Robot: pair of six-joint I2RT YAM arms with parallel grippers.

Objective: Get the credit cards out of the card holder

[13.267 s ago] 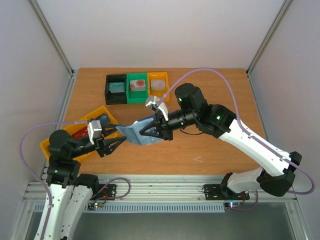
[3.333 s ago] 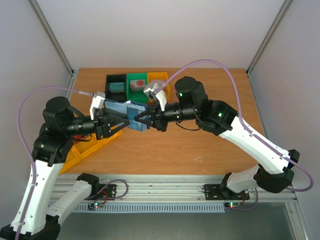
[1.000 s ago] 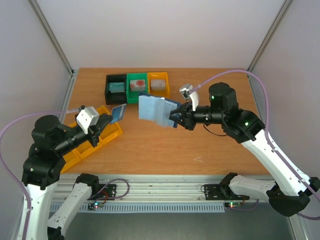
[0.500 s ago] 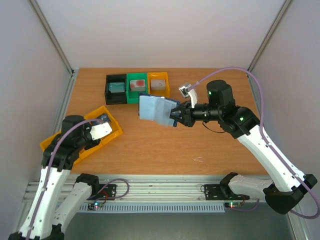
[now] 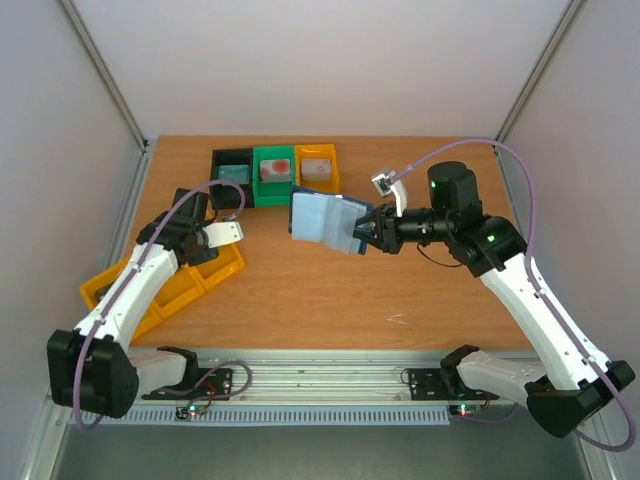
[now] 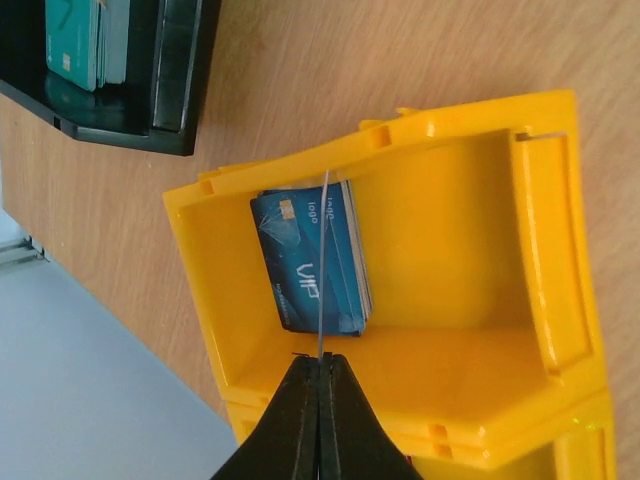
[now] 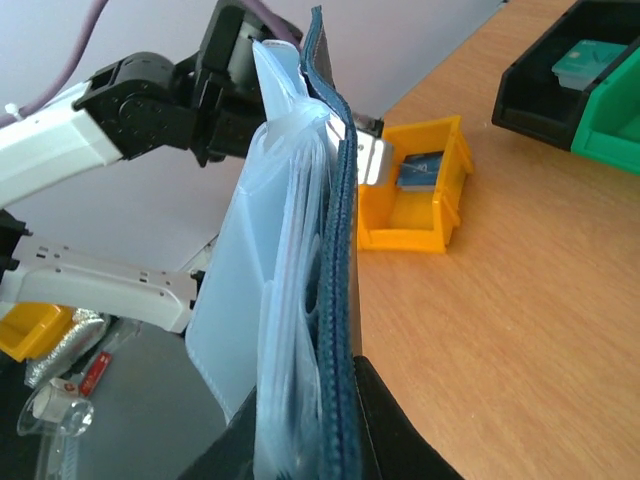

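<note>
1. My left end effector [image 6: 320,385] is pinched fully shut on one credit card [image 6: 323,270]. In the left wrist view the card shows edge-on, as a thin line rising from the fingertips at bottom centre.
2. That card hangs over the yellow bin [image 6: 440,115], right above the stack of blue cards [image 6: 300,265] lying in the bin's left half.
3. My right end effector [image 5: 362,232] is clamped on the card holder [image 5: 322,220]. It holds the holder up off the table [image 5: 330,300], right of centre in the top view, with the pale pocket pages fanned toward the left arm.
4. I judge this to be the drop-off step for a pulled card.
5. The next move calls for parting the left fingers so the card falls flat onto the stack. After that the left arm can go back to the holder.
6. Edges: the card's lower end sits close to the bin wall by my fingertips. I should let go inside the rim, not on it.
7. Room: bare wood lies between the yellow bin and the holder. The black bin [image 5: 231,177] and green bin [image 5: 273,176] stand just above that path in the top view. I cannot tell whether any cards remain in the pockets.
</note>
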